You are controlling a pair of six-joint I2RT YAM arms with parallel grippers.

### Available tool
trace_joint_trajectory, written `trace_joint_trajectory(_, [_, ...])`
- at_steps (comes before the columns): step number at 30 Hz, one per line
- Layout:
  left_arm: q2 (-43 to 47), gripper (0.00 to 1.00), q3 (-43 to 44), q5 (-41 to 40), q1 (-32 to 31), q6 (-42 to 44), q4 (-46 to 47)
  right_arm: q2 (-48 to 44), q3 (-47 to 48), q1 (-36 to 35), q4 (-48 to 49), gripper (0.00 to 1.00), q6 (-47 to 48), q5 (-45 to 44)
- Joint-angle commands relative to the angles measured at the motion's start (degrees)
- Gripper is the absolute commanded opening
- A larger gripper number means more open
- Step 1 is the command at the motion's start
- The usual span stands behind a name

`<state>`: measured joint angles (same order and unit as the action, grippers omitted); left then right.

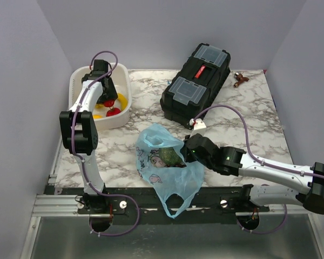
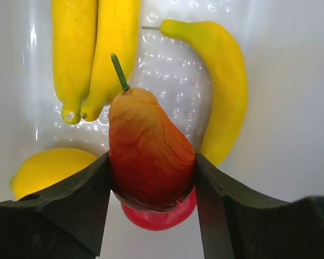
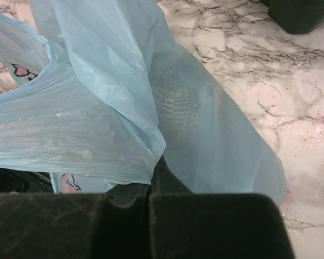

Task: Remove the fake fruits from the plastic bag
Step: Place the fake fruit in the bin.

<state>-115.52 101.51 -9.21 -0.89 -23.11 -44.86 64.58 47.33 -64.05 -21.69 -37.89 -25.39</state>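
- Now, the left gripper (image 2: 152, 181) is clamped across the belly of a red-orange pear (image 2: 146, 135), one finger on each side. It holds the pear over the floor of the white tub (image 2: 291, 81), with a banana (image 2: 221, 91) just beyond the fingertips.
- The pear's long axis runs along the fingers, green stem pointing away from the wrist.
- It is likely light, rigid, smooth plastic and could slip, so the widest part suits the grip.
- The right gripper (image 3: 150, 191) is closed, pinching a fold of the blue bag (image 3: 97, 124). A ribbed round fruit (image 3: 175, 91) shows through the film ahead of the fingers.
- The film looks thin and limp, probably best taken by a fold or handle.
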Motion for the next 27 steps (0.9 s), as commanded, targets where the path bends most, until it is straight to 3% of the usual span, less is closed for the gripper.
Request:
trace_joint_trajectory(1, [0.1,0.62,-0.2,4.7,2.2,-1.0,1.1,-0.8,0.5,0.1,-0.3,0.01,-0.3,0.2])
trace_joint_trajectory(3, [-0.2,0.74,-0.4,5.0,2.3,-1.4,1.0,-0.9,0.3,0.1,0.2,0.01,0.1,0.0])
trace_joint_trajectory(7, [0.5,0.89,0.0,5.2,2.9,-1.6,-0.1,-0.4,1.6,0.1,-1.2,0.01,-0.5,0.5])
trace_joint_trajectory(13, [9.3,0.91,-3.0,9.2,3.8,-3.4,-0.9,-0.1,2.4,0.1,-3.0,0.01,-2.1,-0.2])
trace_joint_trajectory(15, [15.1,0.91,-6.6,14.6,3.7,-4.3,1.1,0.3,2.9,0.1,-4.3,0.03,-2.8,-1.5])
trace_joint_trajectory(16, [18.8,0.91,-9.6,17.7,3.7,-4.9,2.6,0.5,3.4,0.1,-5.1,0.08,-3.0,-2.2])
trace_joint_trajectory(17, [22.1,0.91,-13.4,21.7,3.7,-5.7,5.0,1.0,4.3,0.1,-6.7,0.18,-3.4,-2.9])
trace_joint_trajectory(19, [29.4,0.89,-21.4,29.4,3.2,-7.3,9.5,1.9,6.7,0.1,-10.4,0.47,-4.0,-3.5])
trace_joint_trajectory(22, [39.5,0.88,-31.6,36.0,0.2,-7.9,13.3,2.6,9.1,0.1,-15.8,0.79,-4.8,-4.4])
trace_joint_trajectory(24, [45.4,0.88,-36.8,36.8,-3.8,-7.3,13.3,2.3,10.4,0.1,-20.1,0.91,-5.7,-4.1])
trace_joint_trajectory(27, [54.5,0.88,-44.4,39.9,-8.3,-7.5,13.9,0.6,12.8,0.1,-27.6,1.00,-9.1,-2.0])
